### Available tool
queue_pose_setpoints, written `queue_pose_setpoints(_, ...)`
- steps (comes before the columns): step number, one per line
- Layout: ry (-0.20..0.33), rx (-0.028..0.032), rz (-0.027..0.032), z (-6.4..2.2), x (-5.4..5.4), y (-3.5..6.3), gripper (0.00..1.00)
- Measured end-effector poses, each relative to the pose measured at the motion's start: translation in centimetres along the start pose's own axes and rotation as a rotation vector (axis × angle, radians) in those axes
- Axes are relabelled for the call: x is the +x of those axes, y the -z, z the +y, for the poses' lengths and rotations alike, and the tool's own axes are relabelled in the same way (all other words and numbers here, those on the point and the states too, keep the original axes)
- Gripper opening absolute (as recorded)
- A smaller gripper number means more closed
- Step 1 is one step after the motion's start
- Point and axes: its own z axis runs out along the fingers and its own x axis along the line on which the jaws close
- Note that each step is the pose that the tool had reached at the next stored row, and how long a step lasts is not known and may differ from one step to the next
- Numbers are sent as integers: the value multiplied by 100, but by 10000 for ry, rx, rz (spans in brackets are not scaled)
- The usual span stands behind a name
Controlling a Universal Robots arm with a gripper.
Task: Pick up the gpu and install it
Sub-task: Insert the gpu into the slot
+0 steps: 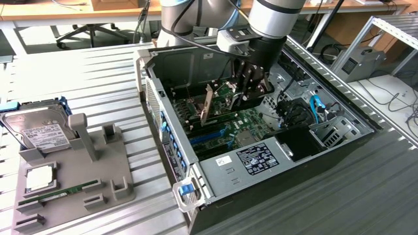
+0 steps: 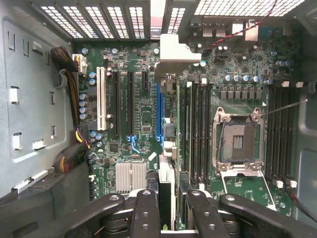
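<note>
Resting on a slatted metal table (image 1: 78, 73) — desks (image 1: 39, 14) behind.

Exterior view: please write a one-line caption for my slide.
Gripper holds the gpu upright over the motherboard inside the open case.

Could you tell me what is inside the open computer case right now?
Inside the computer case, the gripper holds the gpu upright over the motherboard; the card's lower edge is hidden.
</note>
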Motion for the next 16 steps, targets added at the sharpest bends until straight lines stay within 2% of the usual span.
queue_pose_setpoints(16, 0, 0, 0, 0, 42, -1, 27)
